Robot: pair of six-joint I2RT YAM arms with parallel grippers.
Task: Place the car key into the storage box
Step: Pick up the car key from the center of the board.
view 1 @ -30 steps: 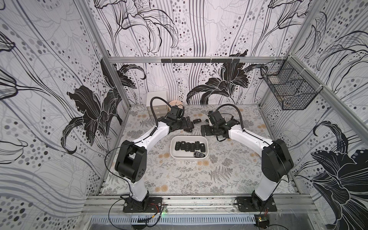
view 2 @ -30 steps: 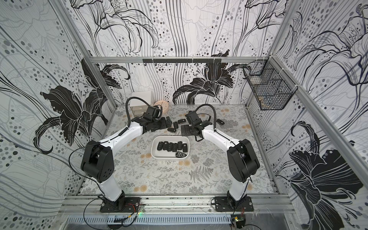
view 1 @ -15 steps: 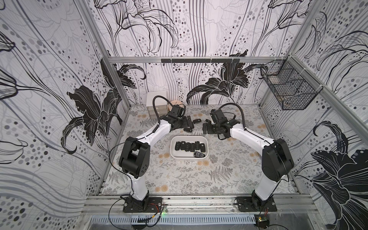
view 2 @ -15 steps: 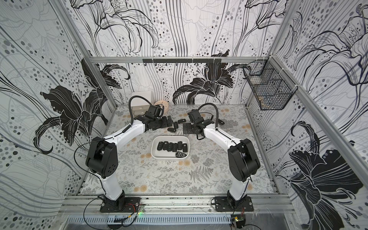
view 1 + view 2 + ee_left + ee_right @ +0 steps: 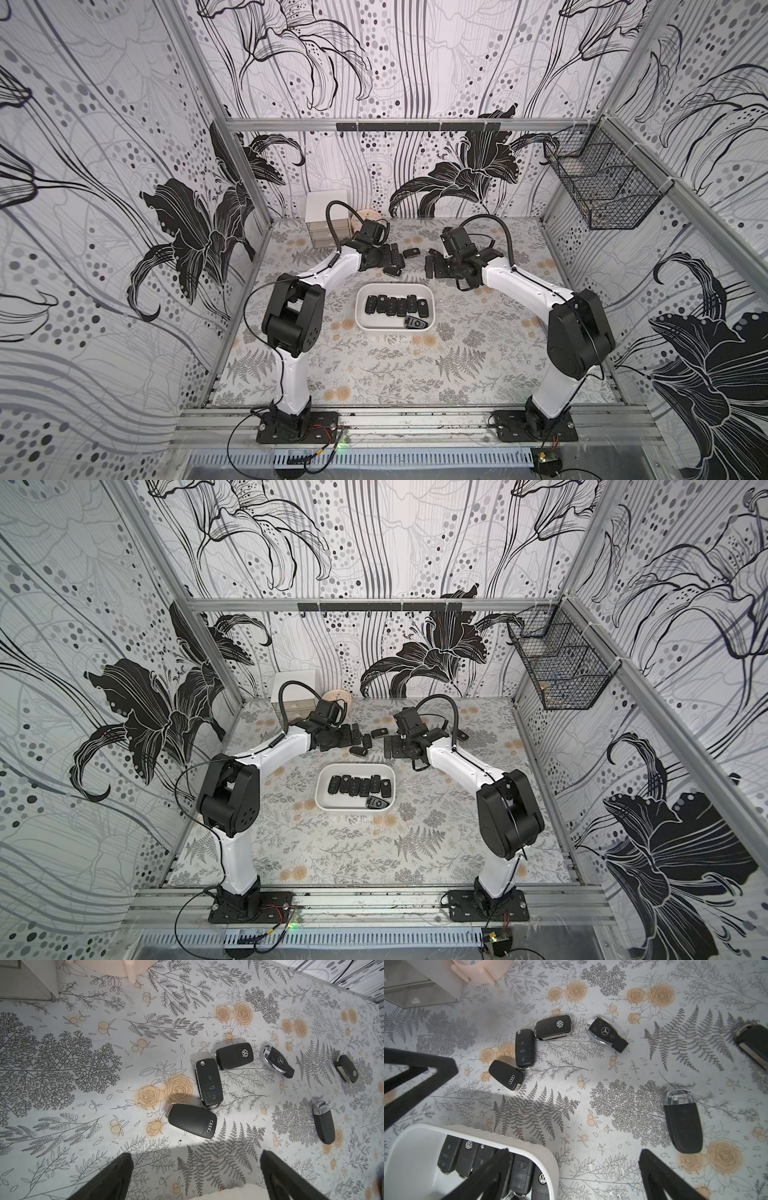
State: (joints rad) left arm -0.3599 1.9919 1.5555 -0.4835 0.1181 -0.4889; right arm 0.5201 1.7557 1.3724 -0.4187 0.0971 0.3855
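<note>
I read the left gripper and right gripper as both spread wide and empty. The Audi car key lies flat on the mat just ahead of the left gripper, with a flip key crowding its far edge. The storage box sits near, with bare mat between.

In the right wrist view the box runs off the frame edge, a gripper finger covers some keys inside it, and one table key is cropped.

Storage box at ctr w/ car keys in it, more keys behind, cabinet rear-left
</note>
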